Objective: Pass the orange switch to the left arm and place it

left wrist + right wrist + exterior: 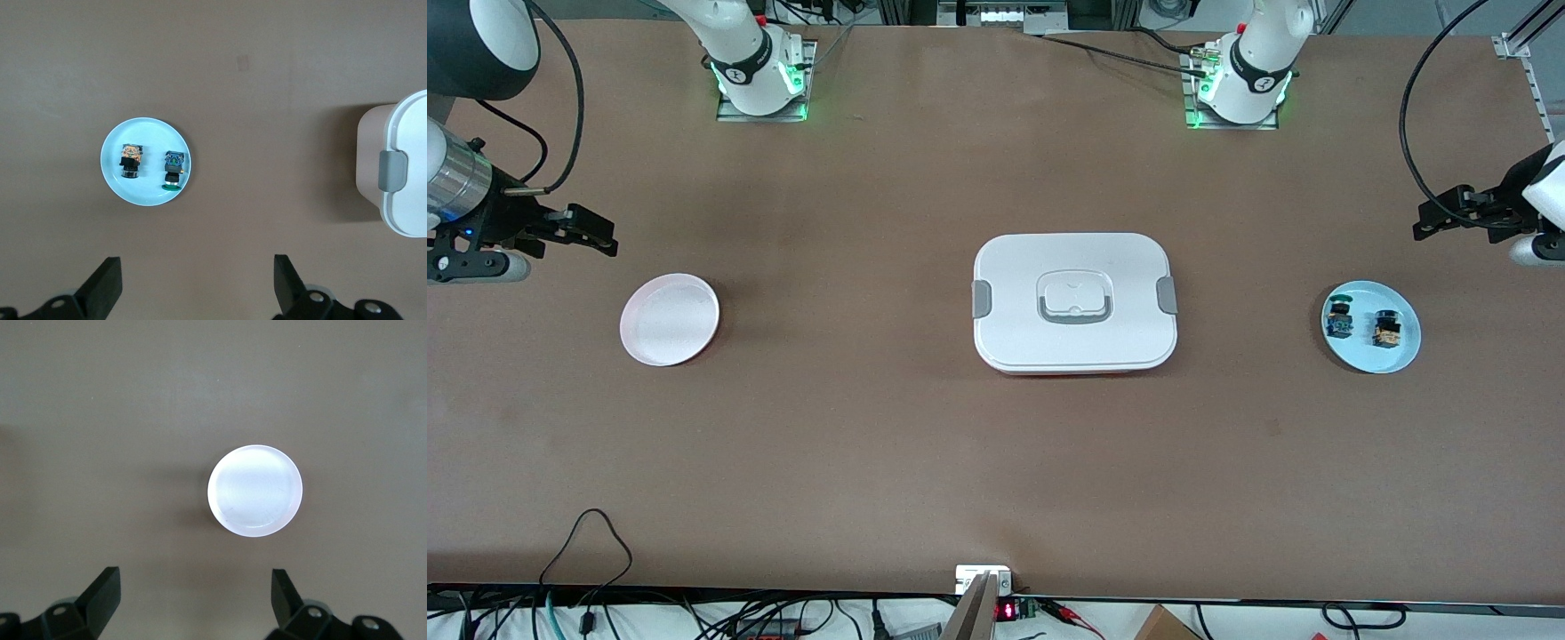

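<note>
The orange switch (1385,329) (130,160) lies on a light blue plate (1371,357) (147,195) at the left arm's end of the table, beside a green-capped blue switch (1338,318) (174,170). The big white box (1074,302) (403,153) with grey clips stands closed in the middle of the table. My left gripper (1423,221) (197,277) hangs open and empty over bare table beside the blue plate. My right gripper (609,236) (195,597) hangs open and empty over bare table beside a white plate.
The empty white plate (669,319) (254,491) sits at the right arm's end of the table. Both arm bases (760,76) (1240,84) stand along the table's edge farthest from the front camera. Cables and a small device (985,582) line the nearest edge.
</note>
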Controlling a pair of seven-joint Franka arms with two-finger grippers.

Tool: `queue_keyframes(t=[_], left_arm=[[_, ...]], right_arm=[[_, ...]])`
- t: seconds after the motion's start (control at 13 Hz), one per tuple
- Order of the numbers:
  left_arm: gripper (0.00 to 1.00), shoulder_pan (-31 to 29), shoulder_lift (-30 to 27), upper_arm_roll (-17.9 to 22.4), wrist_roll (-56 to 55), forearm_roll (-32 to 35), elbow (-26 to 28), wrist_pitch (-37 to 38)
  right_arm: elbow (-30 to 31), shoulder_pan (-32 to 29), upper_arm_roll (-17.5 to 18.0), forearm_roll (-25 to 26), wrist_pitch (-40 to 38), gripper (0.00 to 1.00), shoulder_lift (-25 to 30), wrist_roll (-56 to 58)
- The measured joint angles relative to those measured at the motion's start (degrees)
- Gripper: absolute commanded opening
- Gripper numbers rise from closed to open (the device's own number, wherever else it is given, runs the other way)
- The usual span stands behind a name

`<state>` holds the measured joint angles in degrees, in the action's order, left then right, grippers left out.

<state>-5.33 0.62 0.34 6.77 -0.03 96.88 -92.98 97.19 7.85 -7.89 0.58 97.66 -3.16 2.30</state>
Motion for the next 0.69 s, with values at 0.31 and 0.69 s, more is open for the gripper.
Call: queue_keyframes(t=[0.31,0.69], left_arm=[[1.0,-0.16,0.04,0.55,-0.77,0.0,-0.01,-0.19],[1.0,-0.16,0.12,0.62,-0.81,0.0,-0.35,-0.25]], right_arm=[[-0.22,0.02,0.8,0.02,0.0,1.0,0.0,0.0],[-0.25,0.02,0.83,0.1,-0.02,1.0,0.0,0.0]])
